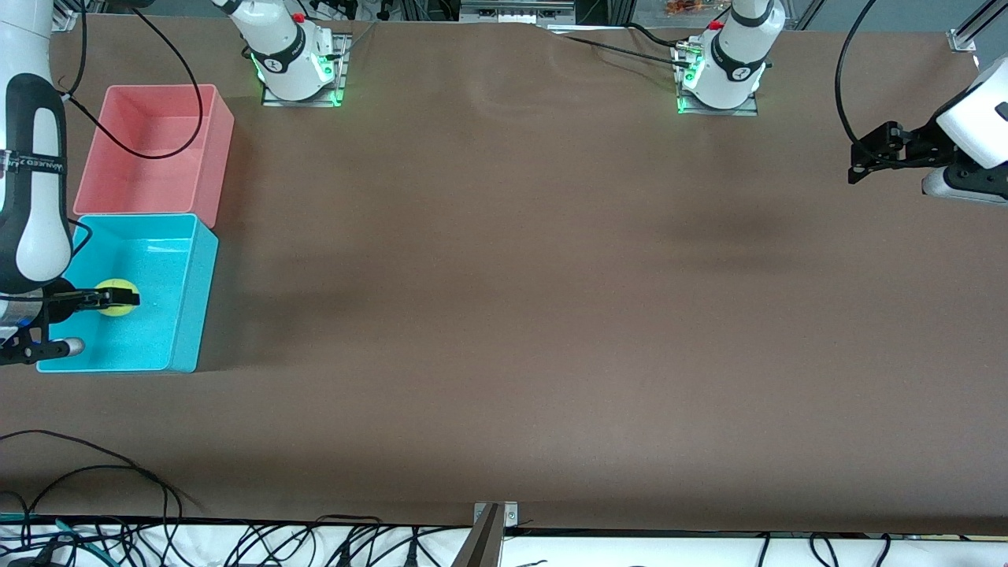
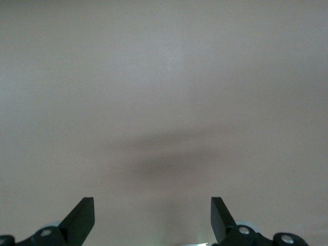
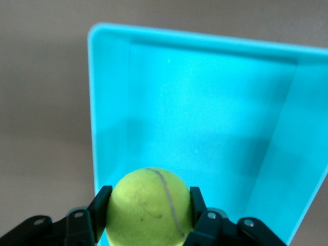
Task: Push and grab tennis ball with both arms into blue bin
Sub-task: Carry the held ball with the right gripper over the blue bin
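Observation:
The tennis ball [image 1: 120, 308] is yellow-green with a curved seam. My right gripper [image 1: 126, 298] is shut on it, high above the floor of the blue bin [image 1: 197, 299]. In the right wrist view the tennis ball [image 3: 148, 207] fills the space between the black fingers of the right gripper [image 3: 149, 199], with the blue bin [image 3: 195, 38] spread out under it. My left gripper [image 1: 854, 163] hangs open over bare table at the left arm's end. The left wrist view shows the left gripper [image 2: 152, 210] with nothing between its fingers.
A pink bin [image 1: 220, 150] stands against the blue bin, farther from the front camera, with a black cable draped across it. Both arm bases [image 1: 299, 71] [image 1: 720, 79] stand along the table's back edge. Loose cables [image 1: 94, 472] lie at the front edge.

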Robot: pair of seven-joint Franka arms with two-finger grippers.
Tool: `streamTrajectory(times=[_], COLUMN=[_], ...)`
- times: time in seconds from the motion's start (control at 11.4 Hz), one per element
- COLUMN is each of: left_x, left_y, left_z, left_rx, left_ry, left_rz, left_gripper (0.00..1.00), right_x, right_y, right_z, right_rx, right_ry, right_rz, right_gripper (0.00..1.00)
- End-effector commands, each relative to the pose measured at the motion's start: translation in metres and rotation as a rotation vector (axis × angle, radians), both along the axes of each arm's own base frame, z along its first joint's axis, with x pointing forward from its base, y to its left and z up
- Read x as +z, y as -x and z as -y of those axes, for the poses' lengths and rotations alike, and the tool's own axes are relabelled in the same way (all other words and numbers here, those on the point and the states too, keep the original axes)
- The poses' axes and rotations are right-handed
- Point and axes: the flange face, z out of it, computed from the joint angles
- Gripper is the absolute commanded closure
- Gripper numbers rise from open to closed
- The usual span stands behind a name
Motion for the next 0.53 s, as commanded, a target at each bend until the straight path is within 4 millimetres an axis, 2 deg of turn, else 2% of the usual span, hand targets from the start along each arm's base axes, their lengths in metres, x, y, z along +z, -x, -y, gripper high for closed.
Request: streamTrajectory(times=[0.0, 0.18, 0.44], left_x=[0.001, 0.002, 0.002], left_y=[0.0, 0.0, 0.0], left_z=[-0.016, -0.015, -0.011], left_rx=[0.072, 0.072, 0.067], left_ry=[-0.021, -0.021, -0.021], left_rz=[-0.004, -0.002, -0.002], left_gripper=[0.0, 0.0, 0.0], right_x=[-0.024, -0.03, -0.07], right_y=[0.024, 0.034, 0.058], right_z=[0.02, 0.039, 0.069], right_rx=[0.072, 0.059, 0.029], right_ry=[0.004, 0.01, 0.011], right_rz=[-0.079, -0.094, -0.087], right_gripper=[1.0, 1.0, 1.0])
